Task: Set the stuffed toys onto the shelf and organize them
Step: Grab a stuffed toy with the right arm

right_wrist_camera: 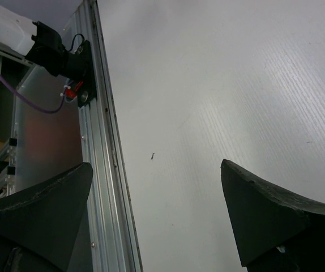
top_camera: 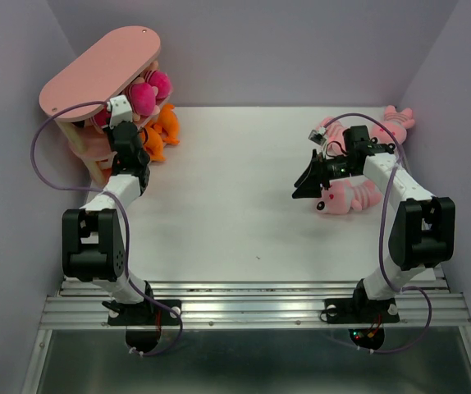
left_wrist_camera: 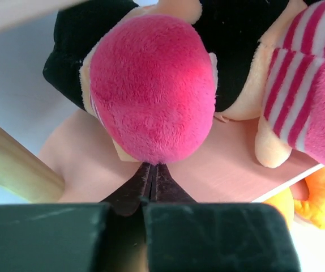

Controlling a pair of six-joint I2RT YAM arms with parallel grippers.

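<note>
The pink shelf [top_camera: 96, 70] stands at the far left, its middle board [left_wrist_camera: 219, 175] close under my left wrist camera. On that board sit two dolls with black hair and magenta clothes [top_camera: 149, 89]. My left gripper [top_camera: 129, 111] [left_wrist_camera: 153, 165] is shut, and its tips press against the nearer doll's magenta plush [left_wrist_camera: 151, 85]. Whether they pinch any fabric I cannot tell. The second doll [left_wrist_camera: 304, 85] sits to its right. Orange toys [top_camera: 162, 131] [left_wrist_camera: 315, 204] lie on the lower level. My right gripper [top_camera: 304, 175] [right_wrist_camera: 157, 165] hangs open over bare table beside a pink striped animal [top_camera: 346, 197]. Another striped animal [top_camera: 395, 119] lies at the far right.
A pale wooden post [left_wrist_camera: 15, 164] of the shelf stands left of my left fingers. Grey walls close in the white table [top_camera: 235, 213] on three sides. The metal rail [right_wrist_camera: 103, 170] at the table's near edge shows in the right wrist view.
</note>
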